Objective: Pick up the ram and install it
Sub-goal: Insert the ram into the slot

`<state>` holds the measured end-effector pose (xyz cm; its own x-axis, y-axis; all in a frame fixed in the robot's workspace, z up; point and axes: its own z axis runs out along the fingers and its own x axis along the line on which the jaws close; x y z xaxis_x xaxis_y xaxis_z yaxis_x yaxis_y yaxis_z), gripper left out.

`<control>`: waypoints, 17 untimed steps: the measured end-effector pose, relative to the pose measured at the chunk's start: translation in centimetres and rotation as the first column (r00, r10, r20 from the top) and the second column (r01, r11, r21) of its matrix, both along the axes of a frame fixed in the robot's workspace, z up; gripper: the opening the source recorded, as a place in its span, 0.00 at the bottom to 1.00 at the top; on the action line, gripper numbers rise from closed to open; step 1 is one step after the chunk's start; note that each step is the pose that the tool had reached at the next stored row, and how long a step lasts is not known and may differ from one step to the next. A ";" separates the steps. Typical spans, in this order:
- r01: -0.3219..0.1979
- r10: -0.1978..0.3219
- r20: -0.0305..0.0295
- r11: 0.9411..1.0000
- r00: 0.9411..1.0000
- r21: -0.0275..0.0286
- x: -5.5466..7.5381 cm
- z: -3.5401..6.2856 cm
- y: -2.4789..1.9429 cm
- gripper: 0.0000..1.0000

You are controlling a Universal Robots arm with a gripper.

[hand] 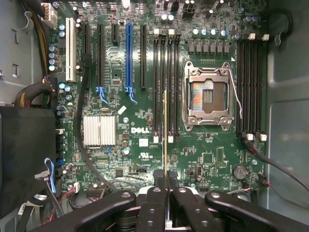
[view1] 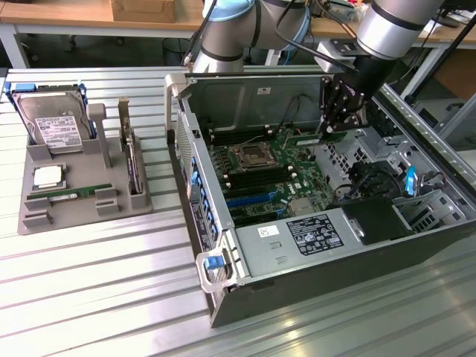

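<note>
Inside the open computer case [view1: 312, 245], the gripper [hand: 166, 186] is pinched nearly shut on the ram [hand: 165, 130], holding the thin green stick edge-on above the motherboard [hand: 145, 145], over the black memory slots [hand: 166, 82] beside the empty processor socket [hand: 207, 96]. A clean install likely depends on keeping the stick square to one slot and pressing straight down, not at a slant. Close by, a white wire [hand: 235, 99] curves past the socket and black cables [hand: 82, 130] cross the board. On the exterior view's left, a grey tray [view1: 82, 201] holds a hard drive [view1: 52, 123], a processor chip [view1: 48, 177] and another memory stick [view1: 71, 195].
</note>
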<state>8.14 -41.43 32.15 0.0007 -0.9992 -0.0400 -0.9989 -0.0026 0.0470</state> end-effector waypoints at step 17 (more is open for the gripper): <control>0.000 0.000 0.000 1.000 1.000 0.000 0.0 -0.68 0.00 0.12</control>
<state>8.14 -41.43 31.47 0.0007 -0.9992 -0.0399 -0.9989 -0.0025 0.0470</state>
